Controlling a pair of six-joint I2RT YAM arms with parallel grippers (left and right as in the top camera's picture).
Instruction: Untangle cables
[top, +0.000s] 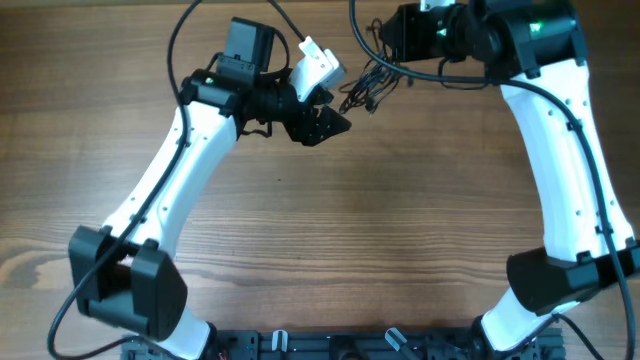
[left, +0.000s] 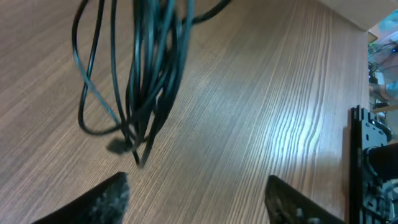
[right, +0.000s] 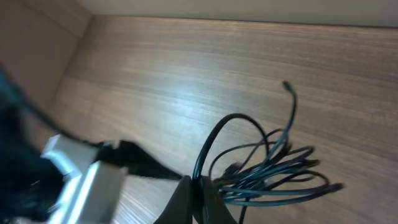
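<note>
We saw the cables (right: 273, 168) pinched at one side between the right fingers (right: 194, 198), which were pressed together on the strands where these gathered to a narrow neck. From that grip the bundle fanned outward in several long, hanging loops above the tabletop (top: 320, 230), near its far edge. The left fingers (top: 328, 122) stood spread wide apart with nothing between them. They lay just beside the bundle and pointed toward it, and in the left wrist view the wires hung a little ahead of the two tips and off to one side, apart from both. The cables themselves were very thin and black, with a greenish sheen in the wrist views. They ran as a close sheaf of near-parallel strands, with one larger loop bulging out to one side. A few loose ends stuck out of the bundle, each finished with a tiny plug. The lowest strands hung well clear of the tabletop.
</note>
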